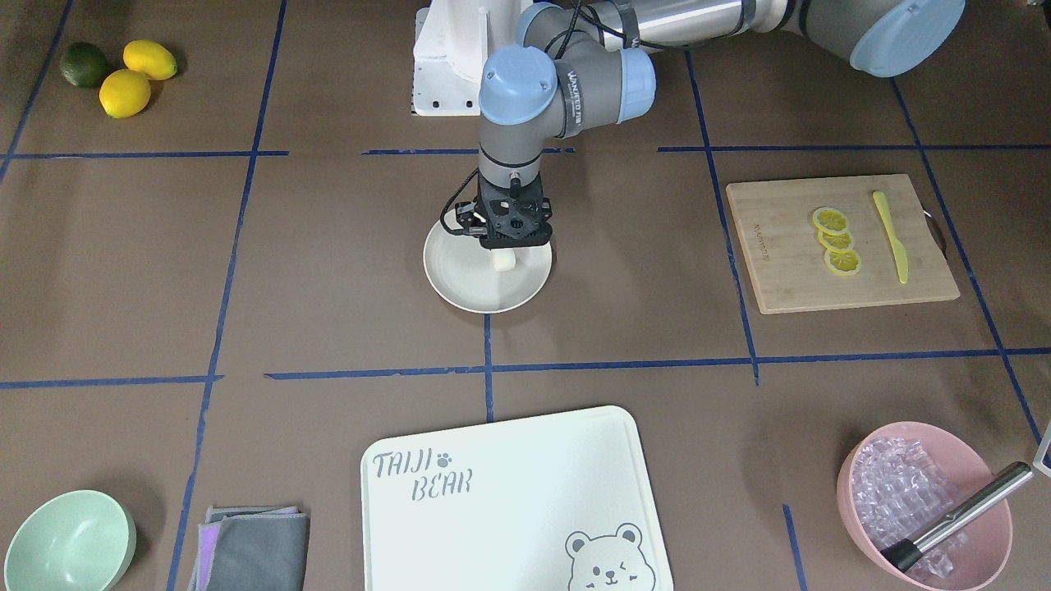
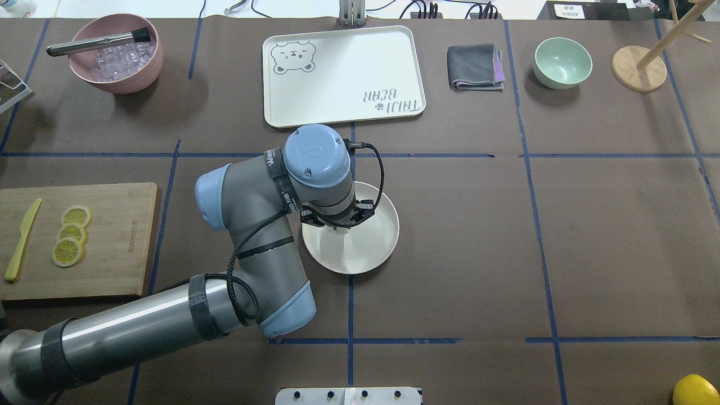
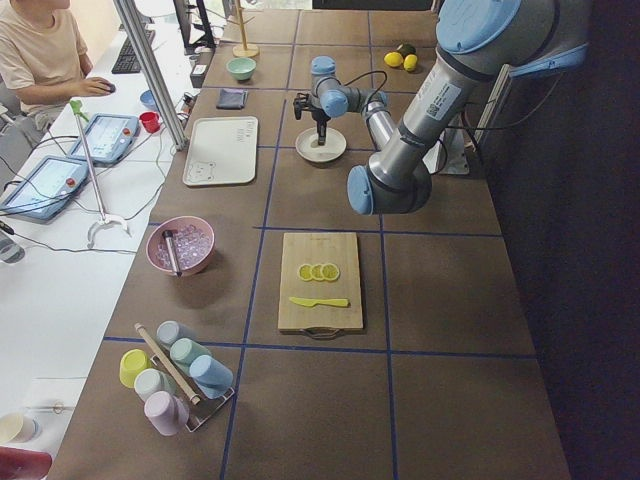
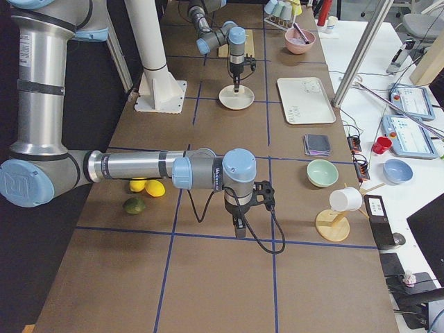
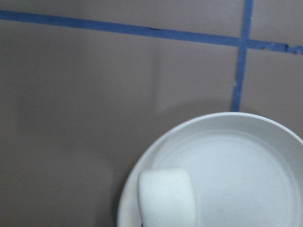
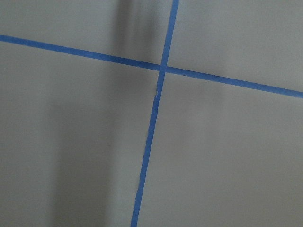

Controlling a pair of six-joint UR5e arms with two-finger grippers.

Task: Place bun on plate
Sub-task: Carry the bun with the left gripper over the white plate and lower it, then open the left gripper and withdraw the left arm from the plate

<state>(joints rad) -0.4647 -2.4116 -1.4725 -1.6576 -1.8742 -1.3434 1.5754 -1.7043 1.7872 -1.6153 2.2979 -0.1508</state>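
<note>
Brown counter (image 1: 328, 271) gridded with blue tape (image 1: 616, 367); cream plate (image 1: 472, 289), white bun (image 1: 502, 260); yellow lemon slices (image 1: 836, 240) right; pink bowl (image 1: 973, 455) lower right.

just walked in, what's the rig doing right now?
The left arm's tool is straight above the plate in the middle of the table. The bun is right under it and is held just above the plate. The tool grips the bun and has not let go. The right tool hangs apart over the table, taking no part.
</note>
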